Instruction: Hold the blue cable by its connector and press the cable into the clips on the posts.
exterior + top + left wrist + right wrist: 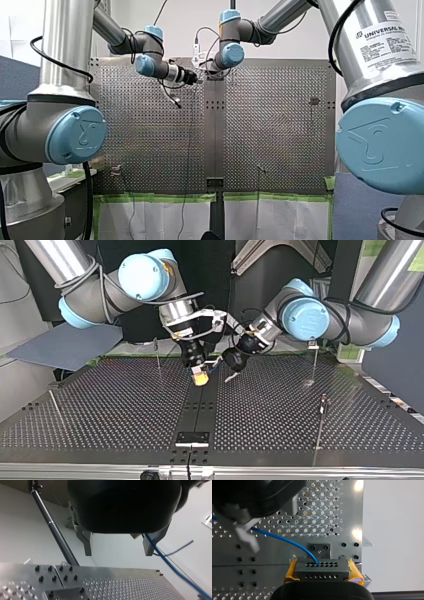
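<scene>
Right claw: clenched on the dark connector, with a yellow pad on each side.
Left claw: released. Its two fingers stand apart, and the cable runs just beside one of them.
Cable: blue. It leaves the connector and goes up past our left claw, over the far middle of the worktop. We see it in no clip.
Posts: thin, and well apart from both claws.
Risk, slip: our left claw is not pinching the cable, so we think it could slide away and miss the clips.
Risk, pull: if we tug too hard, the connector could twist or pop out of the pads.
Risk, bump: our two claws are near each other and could knock together.
Risk, bend: a hard push could lean a thin post over.
Right wrist view only: shows the grip on the connector and where the cable comes out.
Left wrist view only: shows the gap between our left fingers.
Top view only: shows where the posts stand. The cable is hard to see there.
</scene>
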Robot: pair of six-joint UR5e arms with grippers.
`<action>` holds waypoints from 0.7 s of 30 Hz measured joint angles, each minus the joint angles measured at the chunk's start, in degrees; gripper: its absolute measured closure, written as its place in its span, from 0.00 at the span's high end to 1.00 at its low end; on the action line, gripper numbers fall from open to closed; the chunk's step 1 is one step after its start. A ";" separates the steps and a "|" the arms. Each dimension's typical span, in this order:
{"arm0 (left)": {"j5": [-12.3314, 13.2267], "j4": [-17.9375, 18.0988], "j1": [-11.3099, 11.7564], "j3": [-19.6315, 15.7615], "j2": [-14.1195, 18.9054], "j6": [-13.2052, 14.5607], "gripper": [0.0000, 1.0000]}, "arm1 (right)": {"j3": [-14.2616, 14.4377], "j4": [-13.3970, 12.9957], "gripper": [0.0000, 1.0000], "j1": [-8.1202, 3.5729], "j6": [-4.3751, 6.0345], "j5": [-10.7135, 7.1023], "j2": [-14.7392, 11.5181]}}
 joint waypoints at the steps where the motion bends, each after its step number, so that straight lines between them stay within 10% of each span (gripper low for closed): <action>1: 0.00 -0.09 -0.13 0.00 -0.33 0.08 1.00 | 0.00 0.01 0.00 0.00 0.02 -0.03 0.01; 18: -1.38 -1.60 -0.52 0.01 -3.91 5.53 1.00 | -0.01 0.11 0.00 0.15 -0.09 -0.16 0.03; 21: -1.48 -1.95 -0.31 0.01 -3.92 6.92 0.75 | 0.00 0.12 0.00 0.23 -0.14 -0.16 0.03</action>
